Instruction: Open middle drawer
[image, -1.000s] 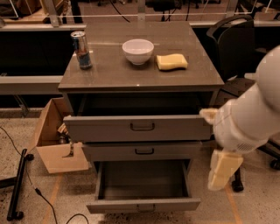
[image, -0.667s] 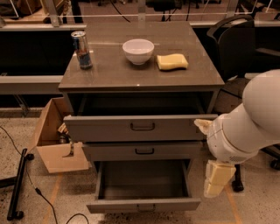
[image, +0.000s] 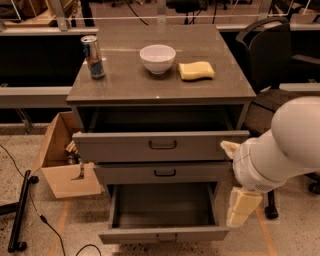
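Observation:
The grey cabinet (image: 160, 90) has three drawers. The middle drawer (image: 200, 173) has a flat grey front and a small dark pull handle (image: 164, 173); it looks shut or very nearly so. The top drawer (image: 115, 146) is pulled partway out above it. The bottom drawer (image: 165, 234) is pulled far out and empty. My gripper (image: 242, 206), cream coloured, hangs from the white arm (image: 285, 150) just right of the cabinet, level with the bottom drawer. It is apart from the middle drawer's handle.
On the cabinet top stand a can (image: 93, 57), a white bowl (image: 157, 58) and a yellow sponge (image: 196, 70). An open cardboard box (image: 62, 160) sits on the floor at left, beside a black stand (image: 20, 210) and cables. A black chair (image: 270, 55) is at right.
My arm and gripper have shifted slightly down and left, closer to the cabinet's right side. The drawers have not moved.

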